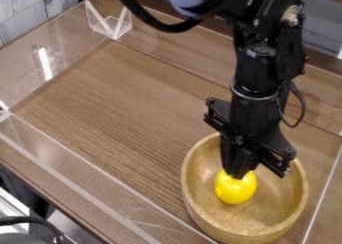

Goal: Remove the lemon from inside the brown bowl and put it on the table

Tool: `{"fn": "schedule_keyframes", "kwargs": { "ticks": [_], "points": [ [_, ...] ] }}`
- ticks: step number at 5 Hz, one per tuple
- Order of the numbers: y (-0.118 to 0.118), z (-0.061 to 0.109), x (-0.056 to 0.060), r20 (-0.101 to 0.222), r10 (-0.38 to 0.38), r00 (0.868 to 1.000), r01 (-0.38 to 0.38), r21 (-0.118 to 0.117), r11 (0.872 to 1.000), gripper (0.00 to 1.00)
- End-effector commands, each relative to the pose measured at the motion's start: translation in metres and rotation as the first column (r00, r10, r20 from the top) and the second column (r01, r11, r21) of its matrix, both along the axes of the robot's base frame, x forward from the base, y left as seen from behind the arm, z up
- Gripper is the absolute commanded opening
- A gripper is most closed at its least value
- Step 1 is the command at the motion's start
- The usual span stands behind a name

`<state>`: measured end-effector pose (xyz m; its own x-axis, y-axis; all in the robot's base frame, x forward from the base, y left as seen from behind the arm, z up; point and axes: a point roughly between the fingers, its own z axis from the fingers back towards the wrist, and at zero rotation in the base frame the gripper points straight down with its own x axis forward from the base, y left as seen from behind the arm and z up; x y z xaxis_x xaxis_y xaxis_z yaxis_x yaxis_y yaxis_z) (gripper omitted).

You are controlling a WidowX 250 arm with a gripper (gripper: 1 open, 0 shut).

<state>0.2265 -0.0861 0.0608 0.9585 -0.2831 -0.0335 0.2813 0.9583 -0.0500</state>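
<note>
Seemingly a lab: robot arm [254, 83], cables [30, 224], acrylic-walled table [114, 118]

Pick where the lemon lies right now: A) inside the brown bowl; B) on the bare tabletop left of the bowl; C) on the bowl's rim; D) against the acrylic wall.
A: the lemon sits down inside the brown bowl, ringed by its wooden wall.

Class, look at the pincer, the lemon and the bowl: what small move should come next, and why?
Probably lower the pincer slightly toward the near side, around the lemon, before gripping: its tips appear at the fruit's far edge, and the lemon still lies in the bowl.
</note>
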Motion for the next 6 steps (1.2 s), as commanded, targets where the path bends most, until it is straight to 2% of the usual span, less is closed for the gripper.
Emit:
{"fn": "schedule_keyframes", "kwargs": {
  "ticks": [1,2,3,4,5,6],
  "points": [
    [0.004,-0.002,0.005,0.017,-0.003,1.0,0.003,0.003,1.0,1.0],
    [0.005,0.001,0.005,0.015,-0.009,1.0,0.008,0.006,1.0,0.0],
    [0.006,-0.003,0.0,0.011,-0.024,1.0,0.024,0.007,1.0,1.0],
    [0.006,-0.007,-0.004,0.008,-0.04,0.999,0.039,0.01,0.999,1.0],
    [0.005,-0.014,-0.003,0.019,-0.045,0.999,0.045,0.003,0.999,1.0],
    [0.004,-0.018,-0.003,0.028,-0.056,0.998,0.056,-0.003,0.998,0.0]
  ]
}}
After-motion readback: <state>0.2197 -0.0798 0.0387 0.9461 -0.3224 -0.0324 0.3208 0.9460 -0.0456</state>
